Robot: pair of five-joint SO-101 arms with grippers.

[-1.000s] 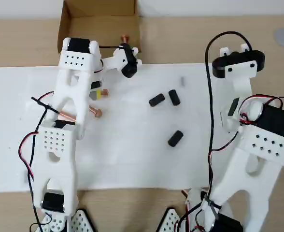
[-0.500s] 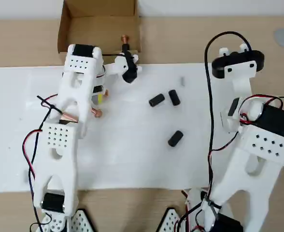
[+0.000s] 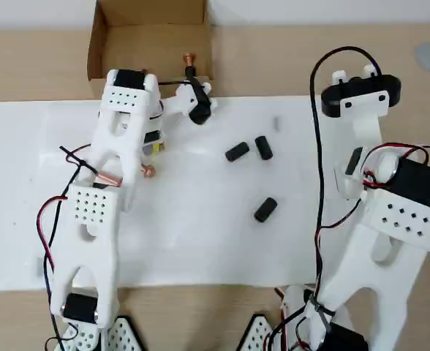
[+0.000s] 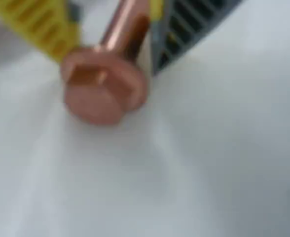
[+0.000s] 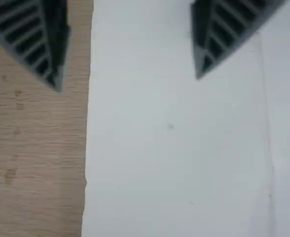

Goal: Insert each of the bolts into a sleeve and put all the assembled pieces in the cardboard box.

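My left gripper [image 4: 130, 34] is partly open around a copper bolt [image 4: 103, 89]; a yellow finger and a grey finger stand either side of its shaft, and its hex head lies on the white mat [image 4: 184, 173]. In the high view this gripper [image 3: 151, 148] sits under the left arm near the mat's far left. A second bolt [image 3: 148, 170] lies beside it and a third [image 3: 109, 178] pokes out under the arm. Three black sleeves [image 3: 237, 152] [image 3: 264, 147] [image 3: 265, 210] lie mid-mat. My right gripper [image 5: 127, 79] hangs open over the mat's edge, holding nothing.
The cardboard box [image 3: 98, 44] stands open at the far left, just beyond the mat. A copper bolt head [image 3: 189, 57] on a black piece shows by its right wall. Bare wooden table [image 5: 31, 163] borders the mat. The right arm [image 3: 390, 219] fills the right side.
The left arm has shifted slightly right and away from the box, carrying its gripper along. The loose bolts, the sleeves and the right arm have stayed put.
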